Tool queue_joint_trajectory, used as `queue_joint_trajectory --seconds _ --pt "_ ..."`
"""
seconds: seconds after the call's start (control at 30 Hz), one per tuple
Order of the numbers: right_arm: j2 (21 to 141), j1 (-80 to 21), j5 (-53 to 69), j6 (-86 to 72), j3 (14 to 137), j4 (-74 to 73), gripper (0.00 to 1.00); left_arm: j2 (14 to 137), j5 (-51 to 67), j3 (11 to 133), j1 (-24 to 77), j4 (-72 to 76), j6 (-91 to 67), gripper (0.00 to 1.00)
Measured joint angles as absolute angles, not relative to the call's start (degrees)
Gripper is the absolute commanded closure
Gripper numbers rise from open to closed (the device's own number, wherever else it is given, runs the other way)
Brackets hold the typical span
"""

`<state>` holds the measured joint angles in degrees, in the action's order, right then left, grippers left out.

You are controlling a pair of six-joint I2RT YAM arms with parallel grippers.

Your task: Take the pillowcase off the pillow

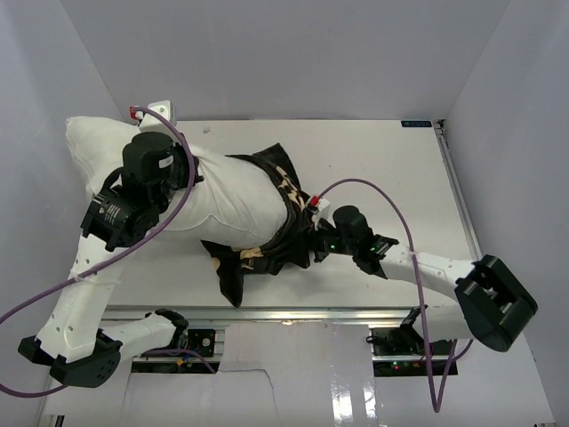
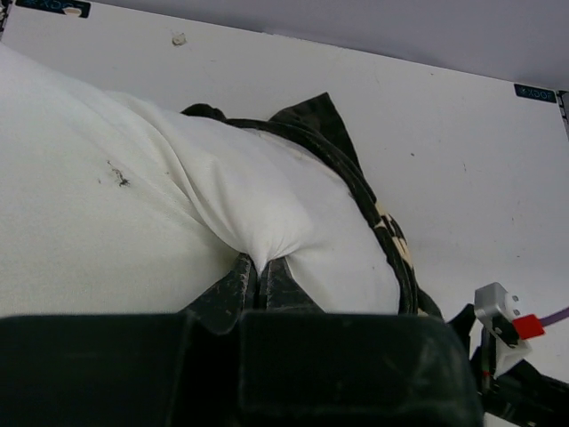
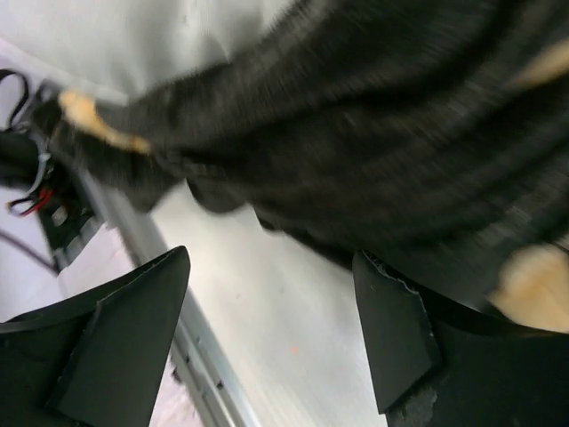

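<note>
The white pillow [image 1: 227,191] hangs from my left gripper over the left half of the table, its left end off the table edge. The black patterned pillowcase [image 1: 276,236] is bunched around its right end, with a flap trailing toward the front edge. My left gripper [image 2: 260,267] is shut, pinching a fold of the pillow's white fabric [image 2: 258,205]; the pillowcase rim [image 2: 373,209] runs just right of it. My right gripper [image 3: 271,302] is open beside the bunched pillowcase [image 3: 356,151], which is blurred and fills the top of its view; nothing is between its fingers [image 3: 391,320].
The white table [image 1: 391,178] extends right of the pillowcase. The metal rail at the table's front edge [image 3: 169,294] lies well in front of the right gripper. Grey walls enclose the back and both sides. Purple cables loop from both arms.
</note>
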<state>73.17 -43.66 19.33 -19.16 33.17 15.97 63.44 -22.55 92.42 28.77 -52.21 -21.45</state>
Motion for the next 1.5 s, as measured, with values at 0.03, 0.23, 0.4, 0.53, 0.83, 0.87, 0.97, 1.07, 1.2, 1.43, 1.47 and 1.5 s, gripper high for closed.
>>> queue_joint_trajectory --seconds 0.03,0.23,0.4,0.53,0.83,0.87,0.97,1.07,1.2,1.43,1.47,1.5 --pt "75.2 -44.49 17.82 -19.22 34.2 16.34 0.23 63.35 -22.17 92.03 28.77 -52.05 -21.61 1.0" --pt "86.13 -45.47 5.43 -22.22 37.08 17.54 0.44 63.26 -20.95 87.31 28.77 -50.92 -22.48 1.0" --pt "89.17 -44.77 -4.97 -24.64 37.08 16.84 0.92 64.18 -21.67 86.78 28.77 -50.52 -22.33 1.0" --pt "89.14 -41.19 -9.61 -25.78 37.12 16.84 0.92 65.01 -21.74 86.7 28.8 -50.3 -22.11 1.0" --pt "81.23 -22.06 -12.12 -27.11 32.95 17.52 0.92 65.91 -19.81 86.7 29.1 -51.07 -20.86 1.0" --pt "80.75 -20.36 -11.77 -27.09 32.88 17.58 0.92 65.91 -19.14 86.7 29.15 -51.18 -20.84 1.0" --pt "80.55 -15.64 -9.96 -26.96 32.91 17.98 0.92 65.84 -16.84 86.7 29.43 -51.53 -20.84 1.0" --pt "81.95 -11.46 -7.22 -26.72 33.93 17.74 0.92 65.67 -14.35 86.74 29.47 -52.25 -20.78 1.0" --pt "85.49 -3.25 -1.83 -26.57 37.6 17.1 0.92 65.54 -11.66 88.4 29.47 -54.85 -20.34 1.0" --pt "87.53 6.7 1.69 -26.63 42.94 14.85 0.92 65.12 -10.48 95.15 29.65 -59.02 -19.7 1.0" --pt "87.53 7.11 2.02 -26.68 43.29 14.46 0.92 65.08 -10.5 96.01 29.65 -59.61 -19.53 1.0" --pt "87.57 7.35 2.15 -26.72 43.57 13.98 0.92 65.04 -10.55 96.64 29.65 -60.07 -19.42 1.0"
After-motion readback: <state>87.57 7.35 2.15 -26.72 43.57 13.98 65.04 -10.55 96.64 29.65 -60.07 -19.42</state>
